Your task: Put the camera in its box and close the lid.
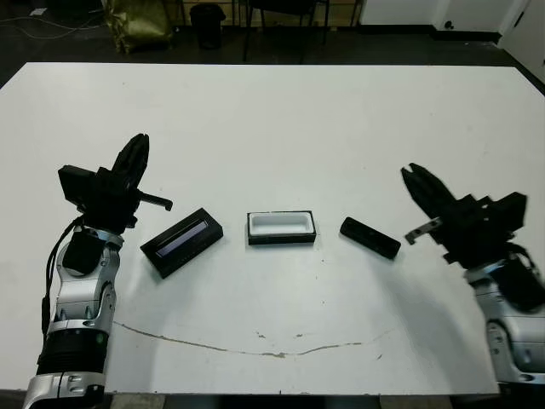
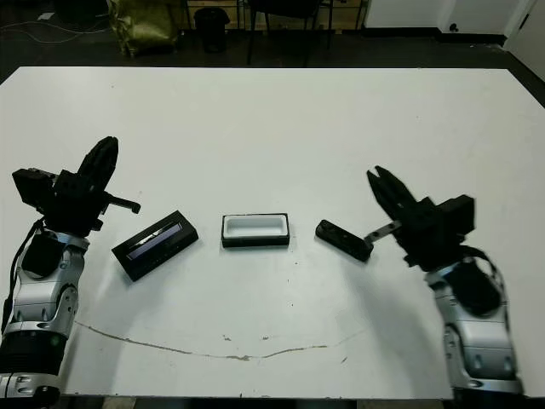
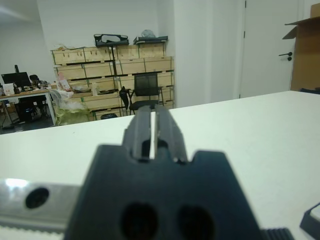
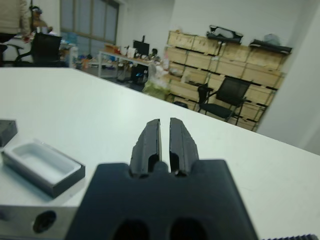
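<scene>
1. Bright, even overhead light on the white table (image 1: 281, 111); floor beyond it dim.
2. Soft short shadows under the lid (image 1: 181, 243), box (image 1: 281, 228) and camera (image 1: 370, 238).
3. Faint glare on the lid's stripe.
4. Head views sharp enough, slightly grainy; table edges bowed a little.
5. Wrist views: left gripper (image 3: 152, 125) and right gripper (image 4: 165, 137) bodies close and blurred, shelves behind soft.
</scene>
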Action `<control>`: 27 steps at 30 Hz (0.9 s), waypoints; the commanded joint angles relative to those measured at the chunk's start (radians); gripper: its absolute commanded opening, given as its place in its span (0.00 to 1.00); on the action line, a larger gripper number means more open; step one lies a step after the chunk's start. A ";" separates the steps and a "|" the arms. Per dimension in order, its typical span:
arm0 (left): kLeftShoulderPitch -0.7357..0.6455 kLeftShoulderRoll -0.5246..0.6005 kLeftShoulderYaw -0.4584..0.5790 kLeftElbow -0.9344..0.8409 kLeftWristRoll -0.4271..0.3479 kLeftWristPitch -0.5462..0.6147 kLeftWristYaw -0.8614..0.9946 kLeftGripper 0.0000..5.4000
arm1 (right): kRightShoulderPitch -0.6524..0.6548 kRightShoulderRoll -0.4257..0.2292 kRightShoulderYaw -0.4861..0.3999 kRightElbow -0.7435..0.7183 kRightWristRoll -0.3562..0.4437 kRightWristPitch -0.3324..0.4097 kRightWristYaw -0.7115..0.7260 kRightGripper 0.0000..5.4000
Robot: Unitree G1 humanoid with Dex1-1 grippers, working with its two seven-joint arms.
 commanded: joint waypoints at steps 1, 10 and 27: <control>0.016 0.002 0.000 0.017 0.005 -0.002 0.000 0.00 | 0.020 -0.071 -0.022 0.000 0.030 0.034 0.072 0.05; 0.017 0.002 0.001 0.016 0.001 0.000 -0.002 0.00 | 0.009 -0.161 -0.007 0.064 -0.005 -0.030 0.208 0.40; 0.018 0.001 0.001 0.016 -0.002 0.005 -0.003 0.00 | 0.011 -0.197 0.064 0.134 0.017 0.124 0.312 1.00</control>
